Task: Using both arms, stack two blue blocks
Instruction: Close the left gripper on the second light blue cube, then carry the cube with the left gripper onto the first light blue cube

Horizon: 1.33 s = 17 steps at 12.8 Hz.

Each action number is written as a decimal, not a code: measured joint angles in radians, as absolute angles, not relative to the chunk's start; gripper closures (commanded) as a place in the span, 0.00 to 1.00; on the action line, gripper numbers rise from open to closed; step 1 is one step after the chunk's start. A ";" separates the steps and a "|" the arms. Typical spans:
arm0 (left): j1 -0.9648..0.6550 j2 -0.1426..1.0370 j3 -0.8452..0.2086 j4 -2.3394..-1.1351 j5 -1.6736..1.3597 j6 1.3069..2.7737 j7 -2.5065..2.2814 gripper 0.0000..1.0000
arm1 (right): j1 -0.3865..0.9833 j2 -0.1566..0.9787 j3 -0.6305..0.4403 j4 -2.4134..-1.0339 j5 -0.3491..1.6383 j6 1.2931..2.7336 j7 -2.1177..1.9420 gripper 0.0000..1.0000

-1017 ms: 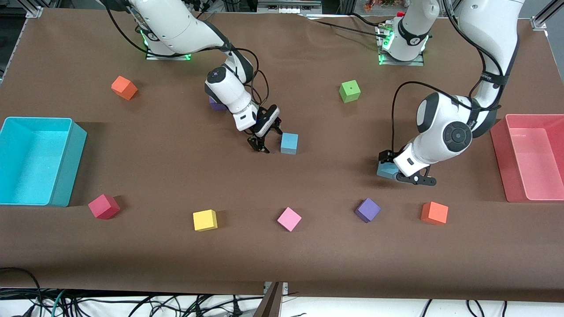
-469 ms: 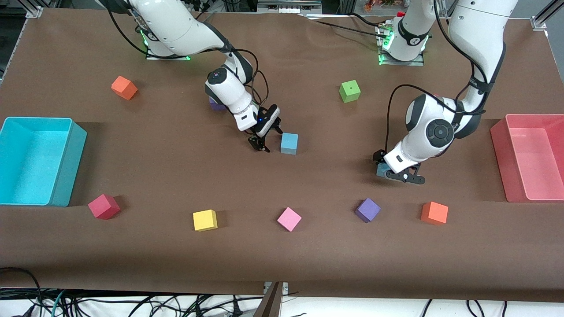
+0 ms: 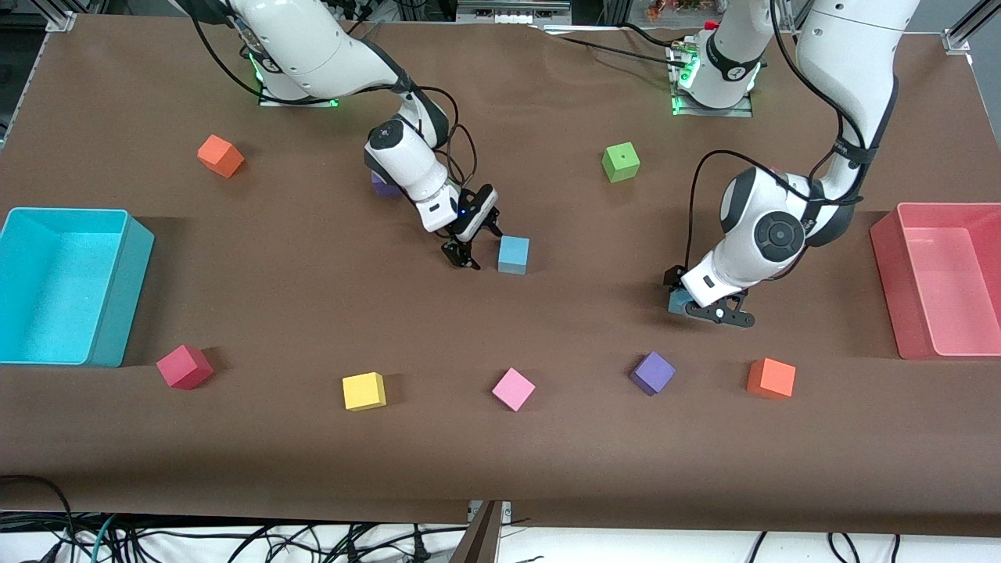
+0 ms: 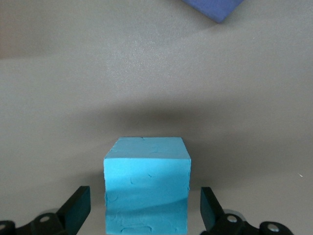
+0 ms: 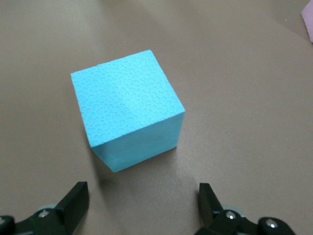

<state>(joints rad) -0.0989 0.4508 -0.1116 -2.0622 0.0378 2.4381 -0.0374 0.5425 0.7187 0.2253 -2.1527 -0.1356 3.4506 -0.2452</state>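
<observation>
1. The left gripper (image 3: 708, 301) is low over the table near the left arm's end, and its fingers (image 4: 77, 208) stand wide with a gap on each side of a blue block (image 4: 146, 188).
2. That blue block (image 3: 677, 300) sits on the brown table (image 3: 313, 313), mostly hidden under the gripper in the front view.
3. The right gripper (image 3: 471, 249) is low near the middle of the table, with its fingers (image 5: 73, 200) spread wide and holding nothing.
4. The second blue block (image 3: 513, 255) sits just beside the right gripper, not between its fingers.
5. A purple block (image 3: 652, 373) and an orange block (image 3: 770, 378) sit nearer the front edge than the left gripper.
6. A pink block (image 3: 513, 389), a yellow block (image 3: 364, 391) and a red block (image 3: 184, 367) sit in the same row by the front edge.
7. A turquoise bin (image 3: 117, 313) sits at the right arm's end, and a pink bin (image 3: 891, 266) sits at the left arm's end.
</observation>
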 measured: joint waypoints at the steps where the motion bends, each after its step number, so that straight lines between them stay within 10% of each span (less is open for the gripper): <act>1: -0.099 0.454 -0.112 -2.062 0.038 2.448 -0.037 0.34 | 0.543 0.719 0.226 -2.153 -0.136 3.451 -0.245 0.00; 5: -0.099 0.460 -0.112 -2.060 0.038 2.475 -0.037 0.83 | 0.546 0.719 0.227 -2.152 -0.139 3.451 -0.246 0.00; 17: -0.141 0.365 -0.220 -1.776 0.038 2.006 -0.172 0.80 | 0.552 0.750 0.227 -2.097 -0.163 3.451 -0.246 0.00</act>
<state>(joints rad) -0.1410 0.3650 -0.2198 -1.7763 0.0381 2.0063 -0.1724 0.5525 0.7505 0.2275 -2.0973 -0.1628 3.4509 -0.2460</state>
